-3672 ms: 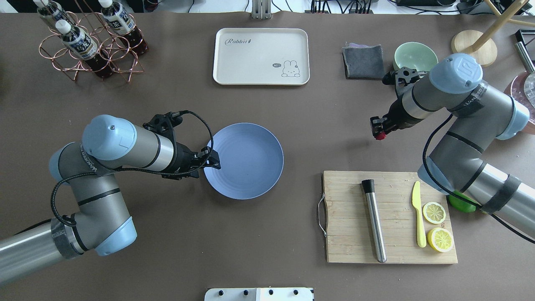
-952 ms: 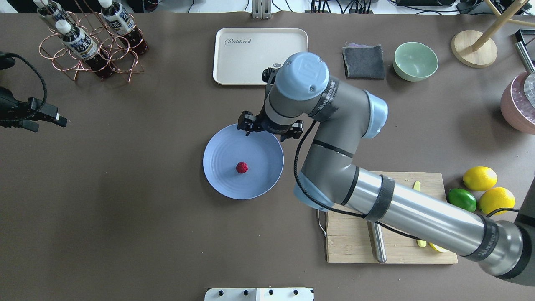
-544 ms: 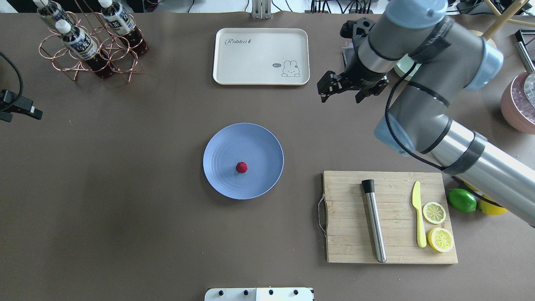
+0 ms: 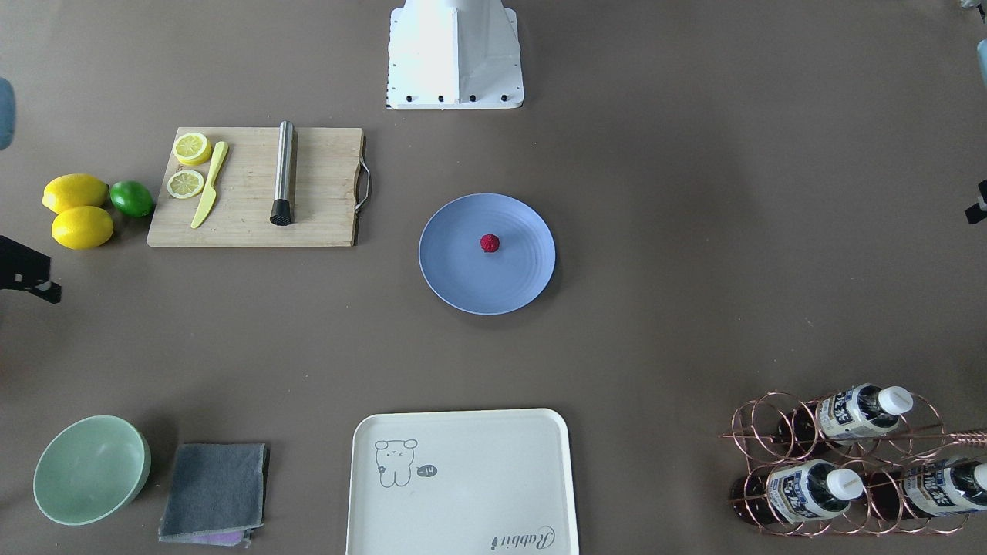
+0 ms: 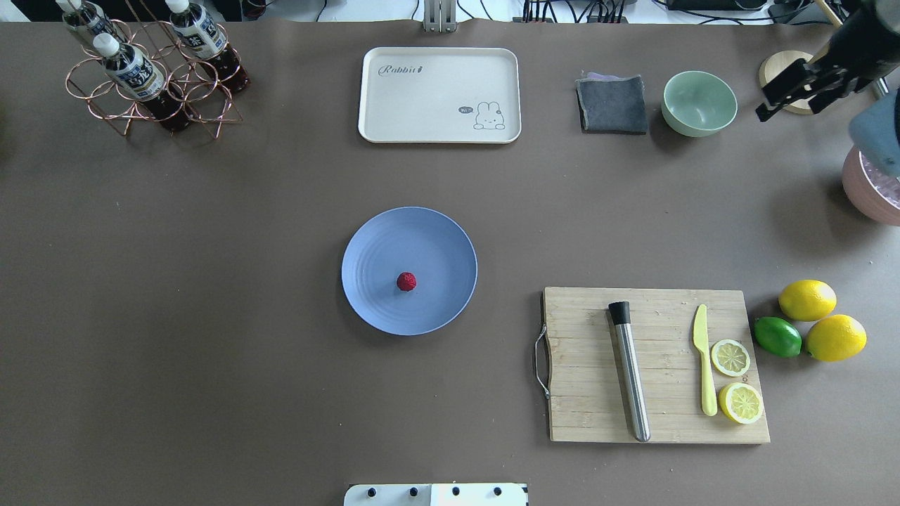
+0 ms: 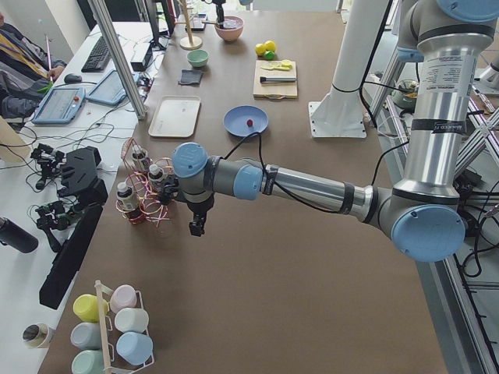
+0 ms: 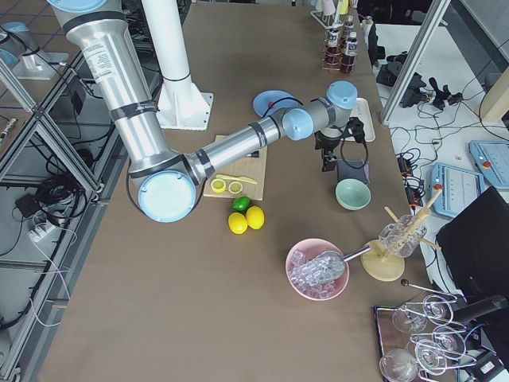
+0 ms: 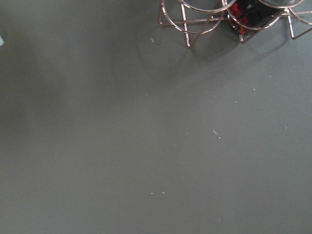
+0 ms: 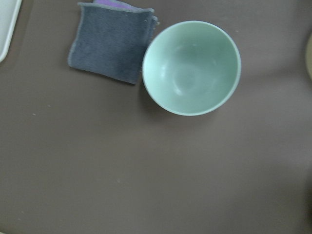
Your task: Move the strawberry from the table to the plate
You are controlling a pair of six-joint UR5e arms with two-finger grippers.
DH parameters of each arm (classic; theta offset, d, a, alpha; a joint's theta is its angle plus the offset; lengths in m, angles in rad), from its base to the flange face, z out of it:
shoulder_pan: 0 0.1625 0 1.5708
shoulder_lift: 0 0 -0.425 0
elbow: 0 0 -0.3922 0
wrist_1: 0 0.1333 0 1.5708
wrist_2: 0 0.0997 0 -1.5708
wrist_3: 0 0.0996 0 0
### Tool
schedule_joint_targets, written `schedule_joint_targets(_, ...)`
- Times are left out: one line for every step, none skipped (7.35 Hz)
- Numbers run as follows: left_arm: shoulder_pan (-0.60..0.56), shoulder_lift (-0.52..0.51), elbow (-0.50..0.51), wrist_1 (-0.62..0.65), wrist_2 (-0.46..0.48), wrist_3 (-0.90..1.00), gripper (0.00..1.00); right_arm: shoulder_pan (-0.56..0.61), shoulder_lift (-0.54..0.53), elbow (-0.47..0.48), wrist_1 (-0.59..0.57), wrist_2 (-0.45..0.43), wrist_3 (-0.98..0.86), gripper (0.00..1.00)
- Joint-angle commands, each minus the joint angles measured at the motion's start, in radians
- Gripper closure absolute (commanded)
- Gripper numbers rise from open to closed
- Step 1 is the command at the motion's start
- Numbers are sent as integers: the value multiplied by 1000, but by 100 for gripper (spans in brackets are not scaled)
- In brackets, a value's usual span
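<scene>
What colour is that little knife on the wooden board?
Pale yellow. The knife shows clearest in the overhead exterior view.

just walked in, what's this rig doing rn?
The strawberry lies near the middle of the blue plate with nothing gripping it, so the placing looks done. The right gripper hangs open and empty by the green bowl. The left gripper hovers beside the bottle rack at the table's other end; it's empty, though whether it's open or closed isn't readable.
</scene>
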Motion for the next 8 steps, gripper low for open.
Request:
schedule_joint_targets(-73, -29, -17, 132, -1, 111, 3, 200, -90, -10, -202, -21, -361, 0)
schedule_joint_targets(-73, -29, -17, 149, -4, 111, 3, 239, -141, -11, -215, -52, -392, 0)
schedule_joint_targets(-73, -29, -16, 173, -3, 113, 3, 270, -173, -11, -215, -73, -394, 0)
schedule_joint_targets(-74, -17, -19, 173, -3, 113, 3, 288, -193, -11, -215, -75, -394, 0)
schedule_joint_targets(-74, -3, -17, 173, -1, 113, 3, 311, -215, -11, -215, -77, -396, 0)
schedule_joint_targets(-73, 21, -14, 173, -3, 113, 3, 319, -222, -4, -210, -112, -397, 0)
schedule_joint_targets(-85, 24, -10, 173, 4, 111, 3, 319, -223, -2, -212, -124, -397, 0)
schedule_joint_targets(-112, 27, -16, 173, 39, 111, 3, 319, -229, -2, -212, -123, -396, 0)
